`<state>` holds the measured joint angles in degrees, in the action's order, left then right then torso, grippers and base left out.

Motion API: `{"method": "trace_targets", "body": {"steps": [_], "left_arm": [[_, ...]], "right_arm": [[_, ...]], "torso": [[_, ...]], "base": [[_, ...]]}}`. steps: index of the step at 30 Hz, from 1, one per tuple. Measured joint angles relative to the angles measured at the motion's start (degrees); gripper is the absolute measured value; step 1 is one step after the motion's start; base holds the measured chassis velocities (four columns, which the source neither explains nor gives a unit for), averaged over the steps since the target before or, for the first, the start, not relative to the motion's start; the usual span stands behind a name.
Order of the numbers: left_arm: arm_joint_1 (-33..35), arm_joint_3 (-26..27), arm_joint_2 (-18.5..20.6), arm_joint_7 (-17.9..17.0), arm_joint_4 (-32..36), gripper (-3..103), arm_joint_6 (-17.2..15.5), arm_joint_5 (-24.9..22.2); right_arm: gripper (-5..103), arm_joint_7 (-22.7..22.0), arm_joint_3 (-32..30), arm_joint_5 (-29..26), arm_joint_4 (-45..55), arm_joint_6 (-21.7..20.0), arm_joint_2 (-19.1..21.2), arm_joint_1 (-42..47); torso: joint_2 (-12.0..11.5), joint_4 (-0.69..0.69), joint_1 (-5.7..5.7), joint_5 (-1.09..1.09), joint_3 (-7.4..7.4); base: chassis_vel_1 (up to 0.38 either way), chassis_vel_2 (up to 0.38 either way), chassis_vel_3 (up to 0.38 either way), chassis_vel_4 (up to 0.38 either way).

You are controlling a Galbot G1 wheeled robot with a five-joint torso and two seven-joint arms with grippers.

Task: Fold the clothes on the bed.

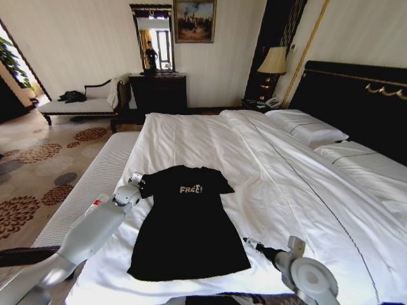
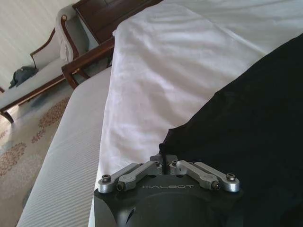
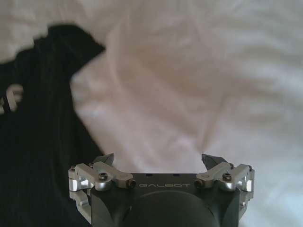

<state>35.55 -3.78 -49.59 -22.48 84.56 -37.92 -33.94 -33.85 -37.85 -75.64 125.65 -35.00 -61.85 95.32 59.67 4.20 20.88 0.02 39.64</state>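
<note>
The left gripper [image 2: 168,165], clenched on the black T-shirt's [image 1: 187,222] sleeve, should hold it in place while the released right gripper [image 3: 161,161] goes to grip the shirt too.

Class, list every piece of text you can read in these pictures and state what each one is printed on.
"FREE!" in white, on the chest of the black T-shirt.
"GALBOT" on the body of the left claw, left wrist view.
"GALBOT" on the body of the right claw, right wrist view.
The framed painting on the wall shows no readable text.
</note>
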Motion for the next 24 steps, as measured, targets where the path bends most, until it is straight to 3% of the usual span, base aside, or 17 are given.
{"method": "trace_targets", "body": {"steps": [2, 4, 9, 16, 24], "left_arm": [[-0.4, -0.2, -1.2, -0.2, -1.2, 1, 0.2, -0.2], [-0.2, 0.2, -1.8, -0.5, -1.5, 1, 0.4, -0.4], [1.0, 1.2, -2.1, -1.0, -1.9, 1, 1.6, -0.8], [1.4, 2.1, -3.9, -1.6, -3.7, 1, 3.3, -1.8], [1.1, 1.3, -5.4, -1.7, -6.3, 1, 6.7, -3.1]], "right_arm": [[100, 3.1, -0.8, -3.5, -3.0, 3.4, 2.4, -4.7], [100, 3.4, -1.6, -10.8, -5.6, 3.0, 4.2, -10.2], [100, 5.8, 1.0, -17.1, -10.9, 2.4, 6.6, -19.3], [100, 7.3, 9.1, -16.6, -20.6, 2.3, 6.6, -30.9], [100, 13.5, 18.7, -12.0, -41.0, 1.7, 4.0, -47.7]], "torso": [[0.0, 0.0, 0.0, -0.02, 0.0], [0.0, -0.01, 0.02, -0.01, 0.01], [0.0, -0.01, 0.03, -0.01, 0.01], [0.0, -0.02, 0.01, -0.01, 0.01], [0.0, 0.0, 0.01, -0.01, 0.01]], "base": [[0.0, 0.0, 0.0, 0.0], [0.0, 0.0, 0.0, 0.0], [0.0, 0.0, 0.0, 0.0], [0.0, 0.0, 0.0, 0.0], [0.0, 0.0, 0.0, 0.0]]}}
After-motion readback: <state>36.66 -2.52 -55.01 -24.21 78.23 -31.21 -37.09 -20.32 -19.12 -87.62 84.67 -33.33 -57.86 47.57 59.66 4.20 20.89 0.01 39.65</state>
